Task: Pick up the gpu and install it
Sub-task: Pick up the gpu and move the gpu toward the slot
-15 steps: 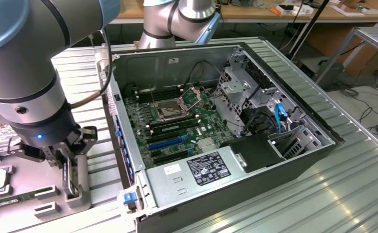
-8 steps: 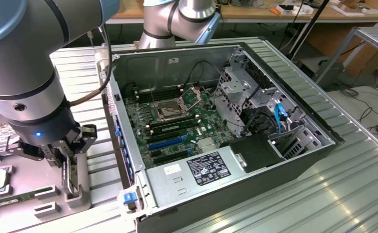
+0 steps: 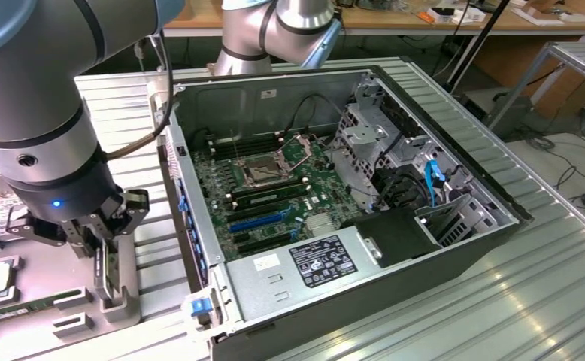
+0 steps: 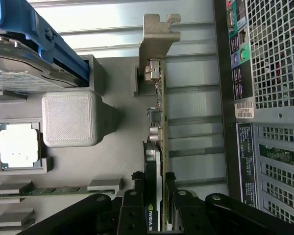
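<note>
- The claw (image 4: 154, 186) is clenched on the gpu (image 4: 158, 147), with one finger against each face.
- The gpu stands on edge in the gray holder (image 4: 117, 156), beside the open computer case (image 3: 373, 316).

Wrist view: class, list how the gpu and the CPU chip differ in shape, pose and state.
The gpu stands on edge in its holder; the CPU chip lies flat. The gpu is long, with a metal bracket; the CPU chip is square. The gripper grips the gpu; nothing touches the CPU chip. Both sit in the grey tray.
</note>
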You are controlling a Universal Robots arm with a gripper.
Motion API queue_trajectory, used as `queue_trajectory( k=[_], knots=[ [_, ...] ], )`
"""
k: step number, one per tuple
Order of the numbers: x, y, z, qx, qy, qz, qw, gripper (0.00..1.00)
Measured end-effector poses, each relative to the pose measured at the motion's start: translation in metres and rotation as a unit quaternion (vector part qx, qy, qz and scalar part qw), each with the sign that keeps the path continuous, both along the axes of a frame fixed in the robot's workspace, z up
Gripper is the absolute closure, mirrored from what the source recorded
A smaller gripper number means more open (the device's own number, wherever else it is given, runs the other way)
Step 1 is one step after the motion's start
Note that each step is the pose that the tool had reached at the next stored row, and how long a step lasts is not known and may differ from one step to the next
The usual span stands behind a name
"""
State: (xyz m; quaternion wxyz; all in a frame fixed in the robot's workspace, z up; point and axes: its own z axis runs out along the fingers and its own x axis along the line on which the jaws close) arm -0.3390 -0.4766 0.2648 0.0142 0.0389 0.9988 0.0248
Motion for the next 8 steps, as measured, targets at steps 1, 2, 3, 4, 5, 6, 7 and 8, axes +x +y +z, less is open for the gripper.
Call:
queue_trajectory(
  k=[1,2,3,4,5,6,7,8],
  knots=[
    [0.0,0.0,0.0006,0.0,0.0,0.0,1.0,0.73],
    [0.0,0.0,0.0011,0.0,0.0,0.0,1.0,0.73],
    [0.0,0.0,0.002,0.0,0.0,0.0,1.0,0.73],
    [0.0,0.0,0.0032,0.0,0.0,0.0,1.0,0.73],
    [0.0,0.0,0.0041,0.0001,0.0,0.0,1.0,0.73],
    [0.0,0.0,0.0047,0.0001,0.0,-0.001,1.0,0.73],
    [0.0,0.0,0.0054,0.0001,0.0,-0.001,1.0,0.73],
    [0.0,0.0,0.0061,0.0001,0.0,-0.001,1.0,0.73]
  ],
)
